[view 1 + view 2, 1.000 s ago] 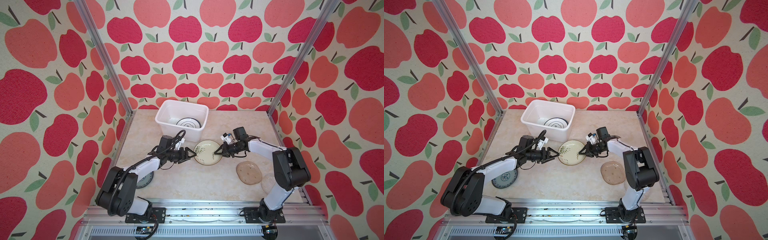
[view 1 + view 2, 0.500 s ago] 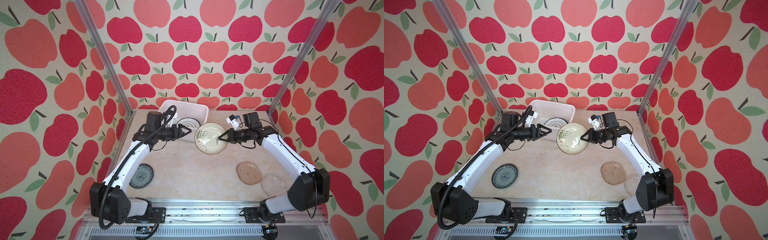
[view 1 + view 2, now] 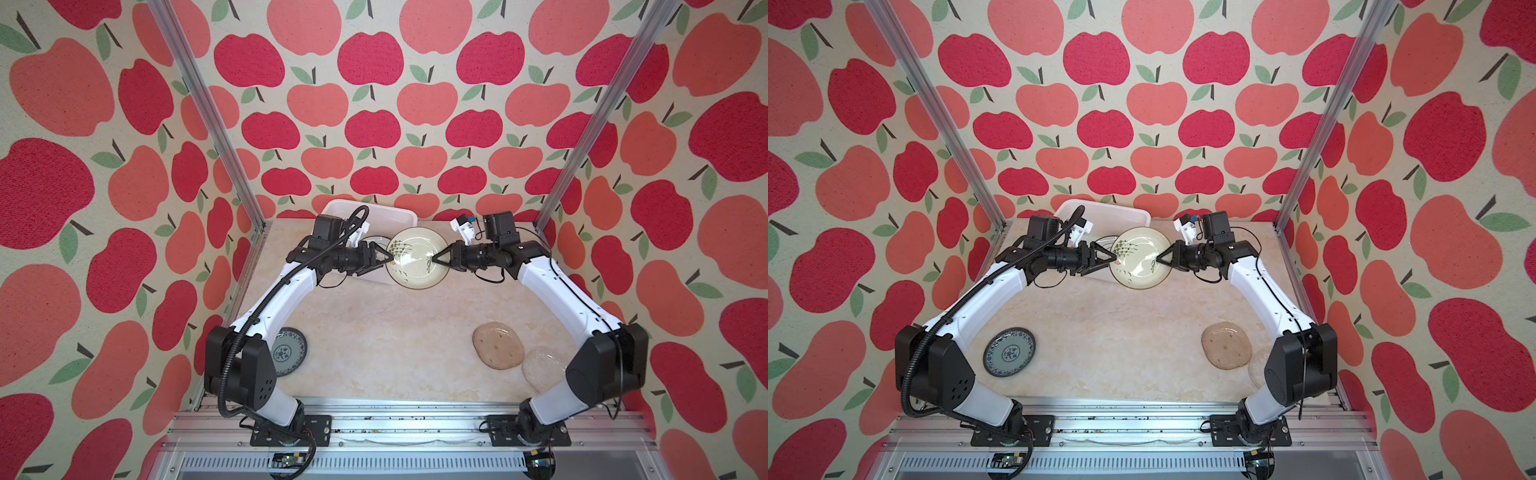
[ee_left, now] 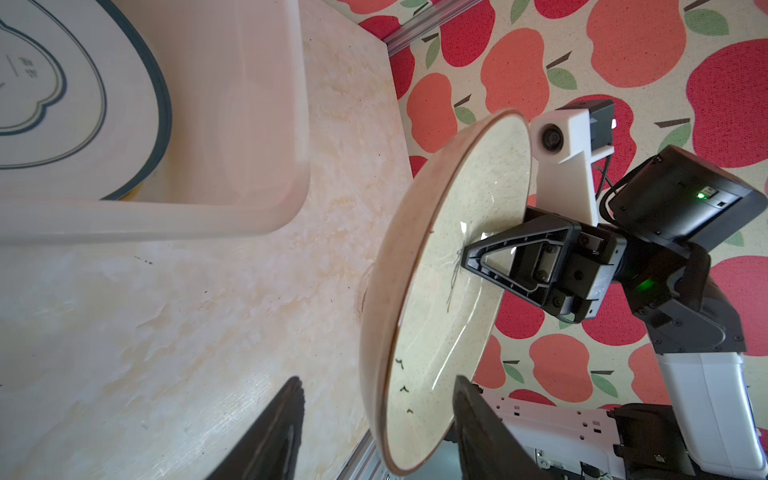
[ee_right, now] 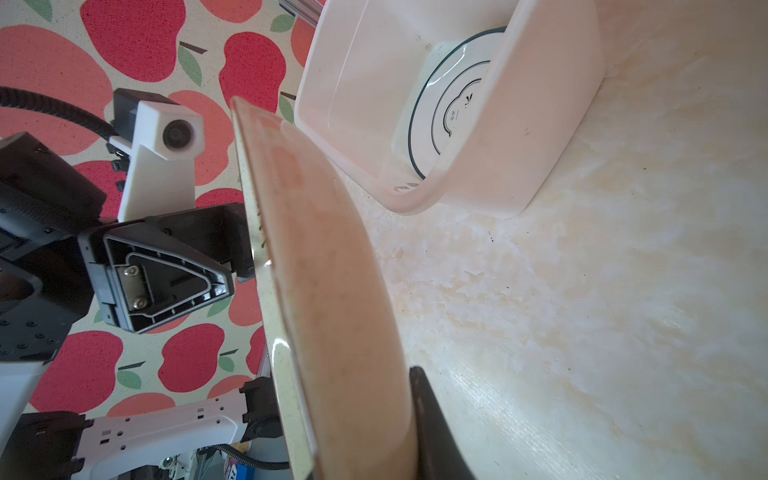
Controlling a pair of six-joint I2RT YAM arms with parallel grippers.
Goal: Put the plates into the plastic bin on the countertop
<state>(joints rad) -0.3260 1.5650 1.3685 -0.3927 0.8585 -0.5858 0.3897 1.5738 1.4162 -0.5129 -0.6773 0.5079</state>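
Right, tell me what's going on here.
The right hand is clamped on the rim of a cream plate with reeds, holding it in the air close to the plastic bin. The left hand has its jaws open around the opposite rim, not gripping. One white dark-rimmed plate lies in the bin. A blue-patterned plate, an amber glass plate and a clear glass plate wait on the countertop.

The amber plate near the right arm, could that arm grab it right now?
Probably not yet: the right gripper is shut on the cream plate. The amber plate itself lies in the open.
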